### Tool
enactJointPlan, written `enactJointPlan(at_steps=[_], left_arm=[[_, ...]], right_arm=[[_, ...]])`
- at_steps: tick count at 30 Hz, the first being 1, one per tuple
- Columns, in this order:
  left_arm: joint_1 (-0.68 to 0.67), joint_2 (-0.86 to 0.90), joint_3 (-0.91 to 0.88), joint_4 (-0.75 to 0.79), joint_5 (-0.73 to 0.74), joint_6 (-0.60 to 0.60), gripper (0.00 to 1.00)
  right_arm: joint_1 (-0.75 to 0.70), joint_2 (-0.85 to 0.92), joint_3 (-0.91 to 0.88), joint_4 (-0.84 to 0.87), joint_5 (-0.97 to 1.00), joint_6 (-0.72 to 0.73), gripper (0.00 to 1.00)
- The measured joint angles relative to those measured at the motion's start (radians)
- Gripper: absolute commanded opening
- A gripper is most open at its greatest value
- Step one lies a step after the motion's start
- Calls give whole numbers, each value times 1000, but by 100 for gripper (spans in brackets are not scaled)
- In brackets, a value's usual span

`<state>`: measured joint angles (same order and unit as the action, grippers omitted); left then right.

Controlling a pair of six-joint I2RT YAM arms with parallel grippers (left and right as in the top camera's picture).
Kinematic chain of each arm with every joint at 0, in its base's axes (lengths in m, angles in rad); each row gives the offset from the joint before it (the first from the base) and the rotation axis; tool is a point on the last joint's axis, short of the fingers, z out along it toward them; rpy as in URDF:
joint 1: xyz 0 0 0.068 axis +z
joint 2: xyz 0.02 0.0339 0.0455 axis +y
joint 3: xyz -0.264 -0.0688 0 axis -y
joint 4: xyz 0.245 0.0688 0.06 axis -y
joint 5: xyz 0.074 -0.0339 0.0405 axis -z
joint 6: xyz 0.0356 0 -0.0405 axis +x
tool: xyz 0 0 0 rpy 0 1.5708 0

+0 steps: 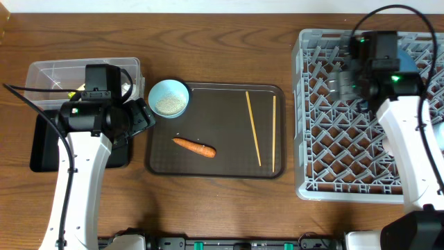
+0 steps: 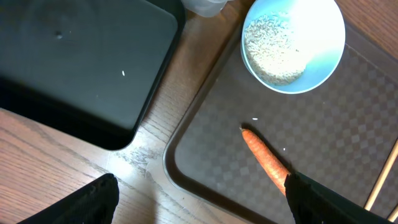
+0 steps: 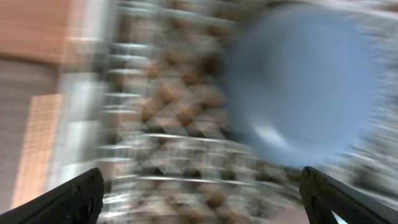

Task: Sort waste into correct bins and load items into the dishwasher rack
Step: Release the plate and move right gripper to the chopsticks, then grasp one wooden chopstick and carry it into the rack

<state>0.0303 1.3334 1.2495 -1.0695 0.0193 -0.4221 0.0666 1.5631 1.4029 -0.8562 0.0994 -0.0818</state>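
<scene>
Two pincers, and both stand with fingers spread and nothing between them. Your left pincer [image 2: 200,183] hangs over the near corner of the brown serving tray [image 2: 205,124], and the carrot [image 2: 264,158] lies just ahead, one end reaching toward a finger. Your right pincer [image 3: 200,177] is over the dishwasher rack [image 1: 347,153]. Its view is smeared, and a large blue dish [image 3: 305,81] fills the upper right of it, apparently resting among the pegs.

If you go for the carrot, expect trouble from its shape: it is round and tapered, so a grip off its middle could let it roll or squirt out onto the surface. The pale-blue bowl [image 2: 292,43] sits close by at the tray's corner, and a careless sweep of the arm could tip it and scatter the rice [image 2: 273,53]. On the right, a low pass could catch the pegs or knock the dish askew. The two chopsticks [image 1: 253,128] lie flat and thin on the serving tray, so they will likely be hard to pinch.

As for containers, the bowl holds the rice heap, and a few stray grains lie on the serving tray. The black tray [image 2: 74,62] is bare but for one white speck. The clear tub [image 1: 48,76] stands behind it, partly hidden by your left arm, so you cannot tell its contents
</scene>
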Motion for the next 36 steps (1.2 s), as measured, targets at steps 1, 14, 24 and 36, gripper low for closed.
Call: enactJointPlan(at_steps=[1, 14, 24, 36], left_arm=[[0, 0, 0, 0, 0, 0, 88], [0, 0, 0, 0, 0, 0, 88], [0, 0, 0, -7, 0, 0, 88], [0, 0, 0, -20, 0, 0, 88]], right_arm=[[20, 0, 0, 0, -79, 20, 96], [396, 21, 0, 10, -219, 327, 77], [568, 315, 0, 65, 8, 524, 77], [569, 454, 0, 120, 23, 608, 71]])
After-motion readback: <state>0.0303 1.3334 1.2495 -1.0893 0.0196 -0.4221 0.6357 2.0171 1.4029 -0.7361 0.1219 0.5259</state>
